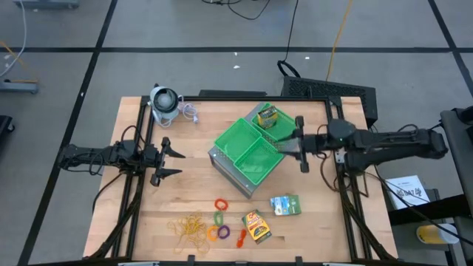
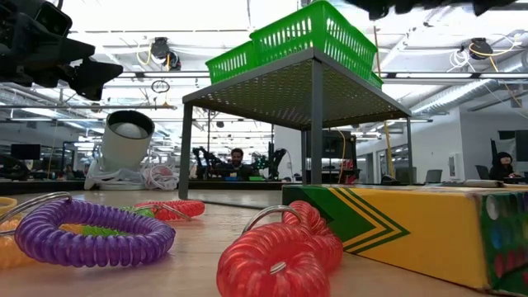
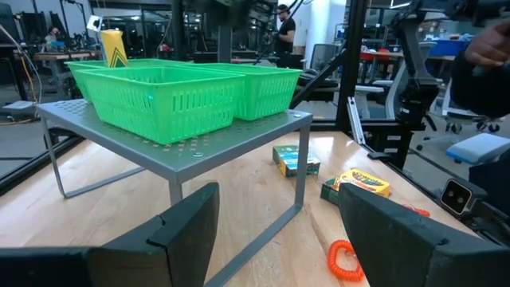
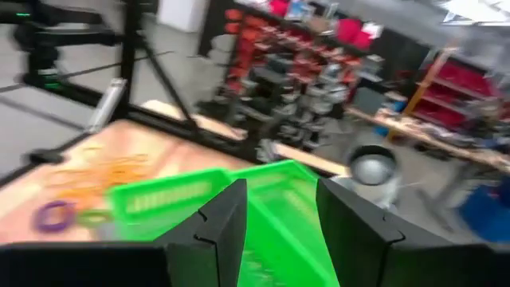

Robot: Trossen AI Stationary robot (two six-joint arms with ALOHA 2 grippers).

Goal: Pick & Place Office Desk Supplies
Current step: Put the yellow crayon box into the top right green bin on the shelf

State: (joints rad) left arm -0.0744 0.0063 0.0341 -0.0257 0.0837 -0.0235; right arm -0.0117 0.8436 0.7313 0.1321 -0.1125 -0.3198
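Three green trays [image 1: 247, 148] stand on a raised grey base. A yellow-green card box [image 1: 266, 117] rests in the far tray, showing as a yellow upright [image 3: 114, 48] in the left wrist view. On the near table lie a green-teal box [image 1: 284, 205], a yellow-orange box [image 1: 256, 225], tan rubber bands [image 1: 188, 227] and coloured rings [image 1: 219, 219]. My right gripper [image 1: 294, 145] hovers open at the trays' right side, above them [image 4: 280, 191], with nothing between its fingers. My left gripper [image 1: 168, 159] waits open, left of the trays [image 3: 279, 195].
A grey-white round gadget [image 1: 164, 103] with a coiled cable sits at the far left corner. Black frame rails run along the table's left and right edges. In the low view, the purple ring [image 2: 91, 235], red ring [image 2: 280, 256] and yellow box [image 2: 429, 231] lie close up.
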